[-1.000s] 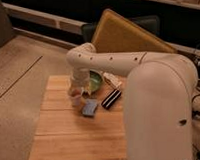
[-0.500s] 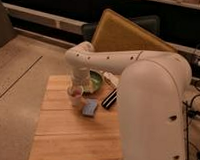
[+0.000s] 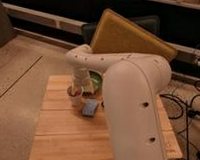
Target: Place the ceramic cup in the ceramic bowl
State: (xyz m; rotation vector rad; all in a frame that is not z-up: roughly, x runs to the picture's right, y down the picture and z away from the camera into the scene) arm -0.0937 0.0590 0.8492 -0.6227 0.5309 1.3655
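The ceramic cup [image 3: 74, 97], small and pale with a reddish inside, stands on the wooden table [image 3: 56, 127], just left of the green ceramic bowl [image 3: 95, 80]. The bowl is partly hidden behind my wrist. My gripper [image 3: 78, 88] points down directly over the cup, at its rim or touching it. The white arm bends at an elbow [image 3: 77, 56] above it and fills the right side of the view.
A blue-grey block [image 3: 89, 108] lies on the table just in front and to the right of the cup. A large yellow board [image 3: 130, 38] leans tilted behind the table. Cables [image 3: 192, 106] lie on the floor at the right. Bare floor lies to the left.
The gripper has come down slightly, still over the cup. The cup, bowl and block have not moved.
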